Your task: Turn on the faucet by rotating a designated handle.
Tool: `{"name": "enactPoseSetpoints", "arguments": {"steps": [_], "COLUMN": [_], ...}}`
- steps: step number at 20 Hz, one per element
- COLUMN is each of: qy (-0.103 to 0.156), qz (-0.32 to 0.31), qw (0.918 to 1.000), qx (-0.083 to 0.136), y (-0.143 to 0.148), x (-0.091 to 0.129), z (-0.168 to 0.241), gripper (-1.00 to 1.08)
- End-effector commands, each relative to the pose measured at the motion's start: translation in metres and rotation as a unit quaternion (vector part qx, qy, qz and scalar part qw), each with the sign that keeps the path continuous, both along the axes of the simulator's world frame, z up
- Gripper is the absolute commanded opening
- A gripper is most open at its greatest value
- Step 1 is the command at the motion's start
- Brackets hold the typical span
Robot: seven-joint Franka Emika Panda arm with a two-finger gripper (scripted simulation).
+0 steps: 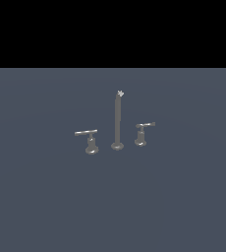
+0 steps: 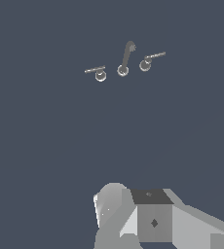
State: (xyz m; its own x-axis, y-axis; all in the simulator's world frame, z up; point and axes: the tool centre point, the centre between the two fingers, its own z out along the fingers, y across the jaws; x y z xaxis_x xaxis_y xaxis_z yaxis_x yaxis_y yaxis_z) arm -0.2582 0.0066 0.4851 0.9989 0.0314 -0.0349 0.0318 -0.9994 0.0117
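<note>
— While you watch the exterior view, what sits on the flat grey-blue floor point(image 1: 46, 197)?
— Your faucet point(image 1: 117, 120), alone; a handle point(image 1: 89, 140) stands at each side of the spout.
— And the wrist view?
— Faucet far off; your gripper point(image 2: 148, 219) shows partly, grip state unclear.

Simulated test scene, no real room: flat slate-blue floor point(image 1: 36, 197) under a black void, rendered without texture. Only fixture: grey faucet point(image 1: 117, 123) standing on that floor.

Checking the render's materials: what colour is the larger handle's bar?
Pale grey handle bar, lighter than its base; clearest in exterior view.
</note>
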Motion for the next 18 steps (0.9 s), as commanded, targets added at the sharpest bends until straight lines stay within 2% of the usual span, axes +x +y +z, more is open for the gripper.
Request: {"name": "enactPoseSetpoints", "arguments": {"steps": [1, 10, 18], "qy": [0.000, -0.001, -0.002], "qz": [0.000, -0.022, -0.079], "qw": [1.0000, 0.9998, 0.9969], "qx": [0.000, 0.000, 0.000], "y": [0.000, 0.009, 0.030], "x": [0.000, 0.004, 0.017], "z": [0.000, -0.013, -0.047], "gripper": [-1.00, -1.00, -1.00]}}
